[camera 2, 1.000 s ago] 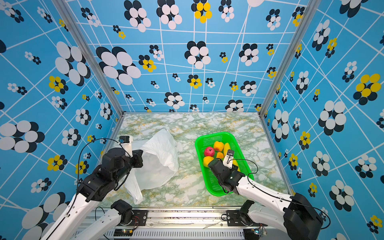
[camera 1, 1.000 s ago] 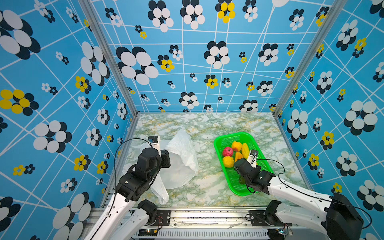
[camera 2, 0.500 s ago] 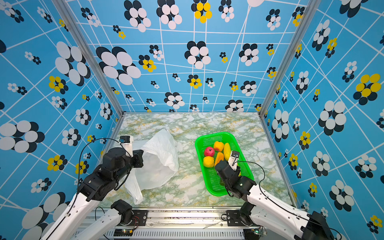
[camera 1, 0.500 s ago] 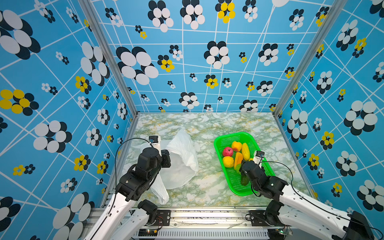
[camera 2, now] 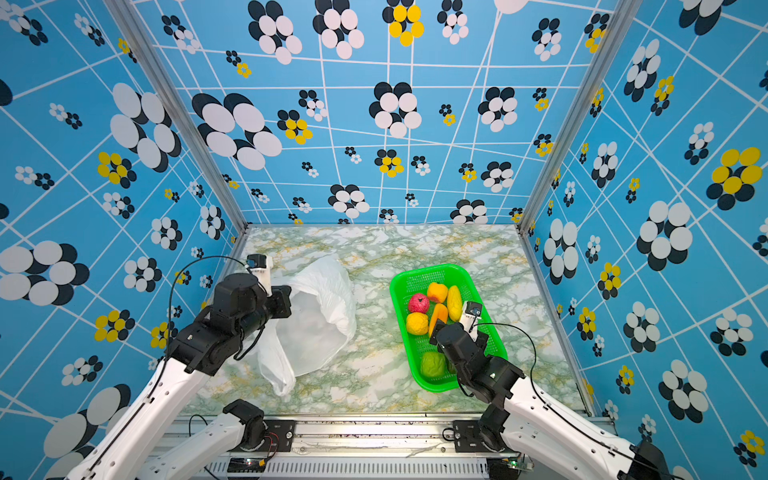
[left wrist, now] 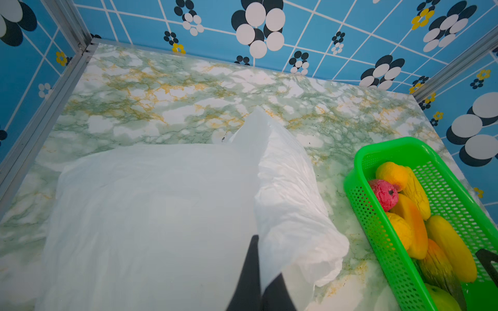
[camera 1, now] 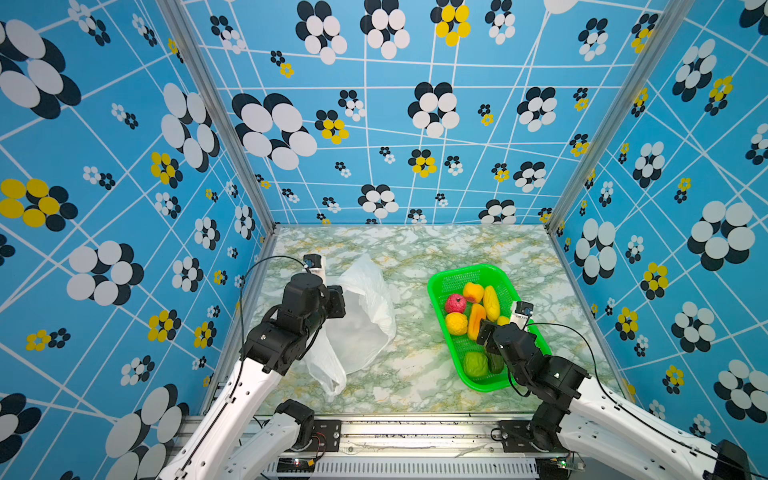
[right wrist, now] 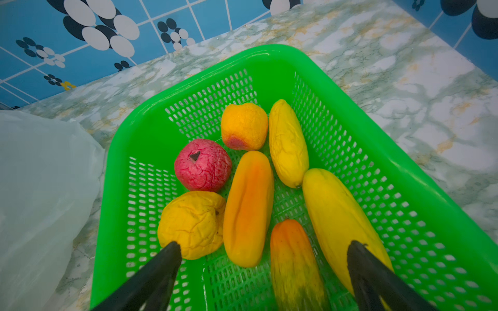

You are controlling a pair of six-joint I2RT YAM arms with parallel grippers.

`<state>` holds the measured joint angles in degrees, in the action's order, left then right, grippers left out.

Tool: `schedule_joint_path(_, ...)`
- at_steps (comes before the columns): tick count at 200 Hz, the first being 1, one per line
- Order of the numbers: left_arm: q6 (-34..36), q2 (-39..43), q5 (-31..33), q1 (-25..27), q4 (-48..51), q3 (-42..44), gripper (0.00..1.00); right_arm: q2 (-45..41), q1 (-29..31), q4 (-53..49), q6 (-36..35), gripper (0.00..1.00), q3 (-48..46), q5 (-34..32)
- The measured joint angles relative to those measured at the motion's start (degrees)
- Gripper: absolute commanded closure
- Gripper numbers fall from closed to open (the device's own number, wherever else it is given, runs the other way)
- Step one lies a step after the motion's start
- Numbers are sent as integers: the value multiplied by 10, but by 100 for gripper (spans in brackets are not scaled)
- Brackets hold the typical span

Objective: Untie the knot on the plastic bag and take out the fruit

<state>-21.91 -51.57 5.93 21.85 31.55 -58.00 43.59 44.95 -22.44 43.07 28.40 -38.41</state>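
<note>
We see the left gripper point(left wrist: 262, 261) clamped tight on a fold of the plastic bag point(camera 1: 361, 316), centre-left in both top views. The right gripper point(right wrist: 264, 243) is spread wide and holds nothing, over the fruit point(right wrist: 249, 207) lying in the green basket point(camera 1: 457, 274), centre-right.

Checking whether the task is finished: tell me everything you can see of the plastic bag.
The plastic bag is thin, crinkled, translucent white film. It hangs from the left tool down to the marble table, left of the green basket and apart from it. Its mouth looks open, and nothing shows inside. A narrow tail of it trails toward the near edge. The left tool is shut on its edge.
</note>
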Motion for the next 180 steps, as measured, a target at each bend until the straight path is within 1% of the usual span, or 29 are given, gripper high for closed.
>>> schedule_joint_path(30, 6, -58, -25, -26, -25, -89, 100, 59, -1, -19, -12, 1, 81, -17)
schedule_joint_path(40, 6, -74, -30, -35, -32, -116, 100, 80, -2, -17, -23, 9, 109, -16)
schedule_joint_path(44, 6, -81, -33, -38, -35, -127, 100, 87, -2, -16, -25, 9, 118, -15)
schedule_joint_path(57, 6, -104, -41, -49, -42, -160, 100, 105, -3, -1, -39, 9, 134, 6)
schedule_joint_path(86, 11, -160, -54, -69, -55, -213, 100, 117, -3, 19, -64, 8, 137, 69)
schedule_joint_path(112, 15, -203, -68, -83, -63, -231, 100, 118, -2, 19, -81, 2, 166, 105)
schedule_joint_path(146, 19, -252, -89, -93, -85, -232, 100, 118, -3, 19, -90, 2, 224, 130)
schedule_joint_path(180, 18, -309, -106, -106, -102, -230, 100, 114, -3, 20, -91, 1, 228, 151)
